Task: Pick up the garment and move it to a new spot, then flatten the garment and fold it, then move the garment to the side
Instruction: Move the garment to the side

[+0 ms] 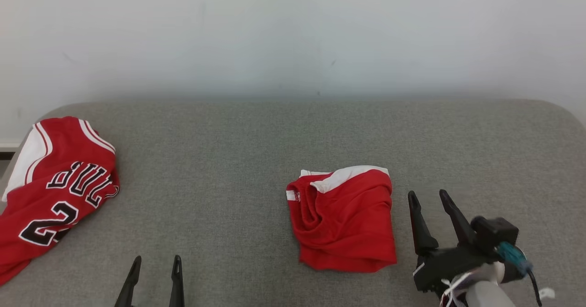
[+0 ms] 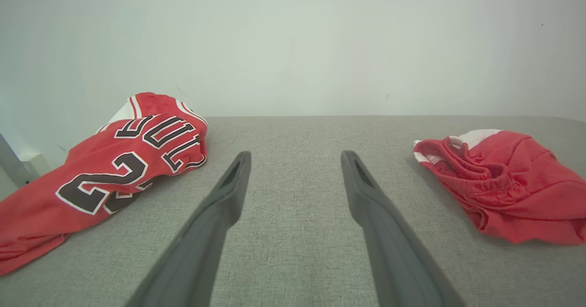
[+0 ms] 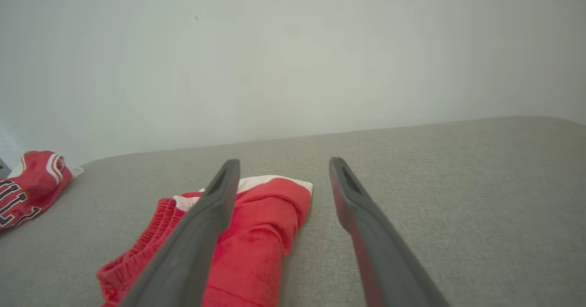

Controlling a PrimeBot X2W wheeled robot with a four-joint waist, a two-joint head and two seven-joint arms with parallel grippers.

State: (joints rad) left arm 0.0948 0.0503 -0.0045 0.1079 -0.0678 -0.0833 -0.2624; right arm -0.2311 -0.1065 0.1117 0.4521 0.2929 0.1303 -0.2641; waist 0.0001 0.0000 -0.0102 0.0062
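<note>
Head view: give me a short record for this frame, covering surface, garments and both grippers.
surface: grey fabric pad
centre: red shorts, loosely folded, white band at far edge
left side: red jersey, crumpled, lettering up
left gripper: open, empty, near edge
right gripper: open, empty, just right of the shorts

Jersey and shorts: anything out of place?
Jersey lies crumpled at the left edge of the grey surface, seemingly spilling over it. Shorts sit mid-surface in a loose, uneven fold, waistband bunched. No visible damage.
</note>
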